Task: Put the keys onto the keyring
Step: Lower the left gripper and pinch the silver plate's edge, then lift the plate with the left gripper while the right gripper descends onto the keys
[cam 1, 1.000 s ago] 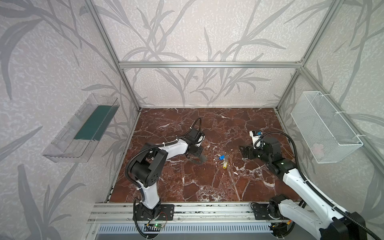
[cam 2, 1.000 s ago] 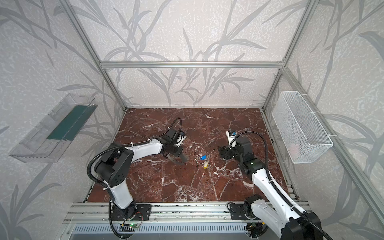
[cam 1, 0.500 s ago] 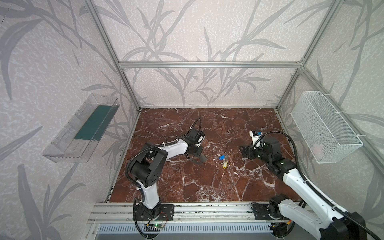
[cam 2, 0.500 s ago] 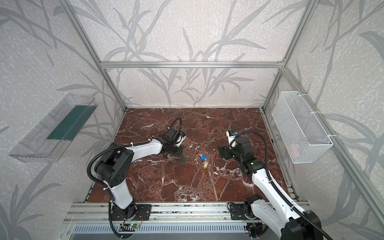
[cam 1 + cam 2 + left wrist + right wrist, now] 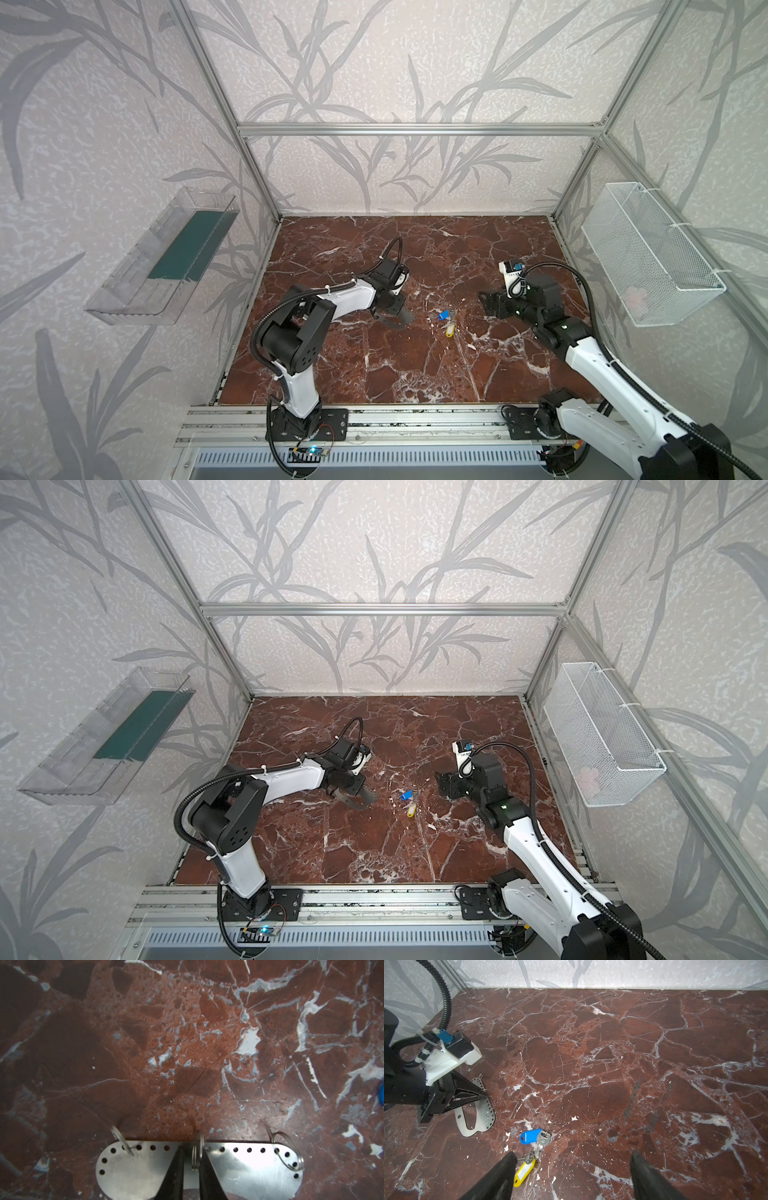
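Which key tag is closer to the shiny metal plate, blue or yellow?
The blue tag; the yellow tag lies farther from the plate.

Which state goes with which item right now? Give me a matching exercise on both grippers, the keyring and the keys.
Things:
1. left gripper
2. right gripper
3. keyring
4. keys

States:
A. jaws wide apart, holding nothing
B. lying on the table, three wire rings in its edge holes
C. loose on the table between the two arms, on no ring of the plate
D. fingers narrow, either side of the middle wire ring

Pairs: 1-D, 2-A, 3-B, 4-C
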Robot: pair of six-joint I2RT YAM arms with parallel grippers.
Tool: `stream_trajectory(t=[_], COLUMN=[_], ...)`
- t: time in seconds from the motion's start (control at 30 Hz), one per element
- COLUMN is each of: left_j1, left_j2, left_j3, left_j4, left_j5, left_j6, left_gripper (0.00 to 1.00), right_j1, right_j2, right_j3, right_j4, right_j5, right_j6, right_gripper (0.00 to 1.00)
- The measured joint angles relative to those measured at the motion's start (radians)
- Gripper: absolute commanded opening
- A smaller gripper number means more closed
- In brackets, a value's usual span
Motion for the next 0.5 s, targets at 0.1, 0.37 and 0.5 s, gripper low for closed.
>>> stream_trajectory(t=[0.1, 0.37, 0.5], left_j1=[0.0, 0.0, 0.0], left_j2=[0.0, -0.003, -0.01], left_j3=[0.0, -0.006, -0.017], left_j4=[0.0, 0.01, 0.021], left_j5=[0.0, 0.0, 0.0], left_j6=[0.0, 0.002, 0.002], left_gripper=[0.13, 0.01, 0.0], right_j1=[0.0, 0.0, 0.0], right_j2=[0.001, 0.021, 0.026], right_j3=[0.0, 0.0, 0.0], right_j4=[0.0, 0.001, 0.001], right_j5=[0.0, -0.001, -0.005], right_j6=[0.0, 0.0, 0.001], right_gripper=[0.84, 0.84, 0.83])
